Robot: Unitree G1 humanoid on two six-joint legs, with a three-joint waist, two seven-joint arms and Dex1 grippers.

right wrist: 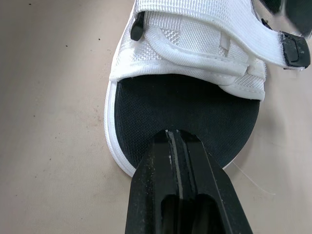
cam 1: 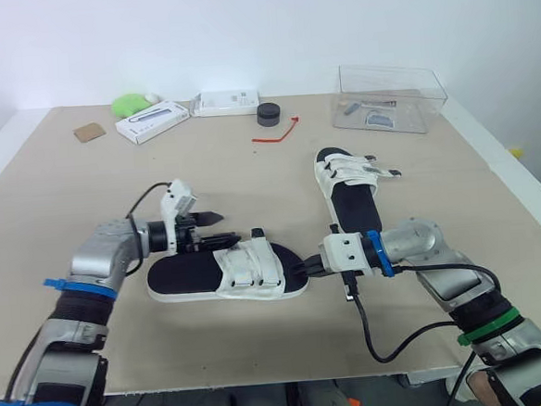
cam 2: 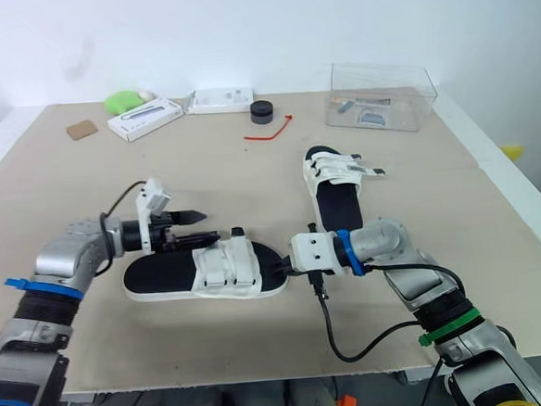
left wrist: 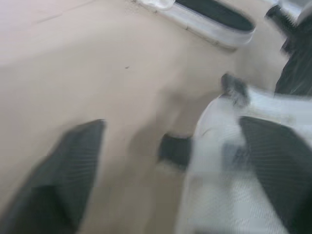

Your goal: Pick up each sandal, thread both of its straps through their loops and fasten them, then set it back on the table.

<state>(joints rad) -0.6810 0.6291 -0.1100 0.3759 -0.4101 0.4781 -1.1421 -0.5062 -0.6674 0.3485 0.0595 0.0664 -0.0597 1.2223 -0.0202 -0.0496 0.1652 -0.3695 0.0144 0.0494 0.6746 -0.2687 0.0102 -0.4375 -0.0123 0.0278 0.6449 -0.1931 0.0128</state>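
Hovering over near sandal [cam 1: 224, 273] on desk [cam 1: 75, 203] with left tool [cam 1: 222, 225] spread apart; pointing at its right end with right tool [right wrist: 174, 141] pinched together. Small items inside clear box [cam 1: 391, 97], far right.

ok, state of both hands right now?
Left hand: open, at the near sandal.
Right hand: closed on nothing, tips at that sandal's toe end.

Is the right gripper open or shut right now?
Shut: the right gripper has its two black fingers pressed together, tips at the toe of the near sandal.
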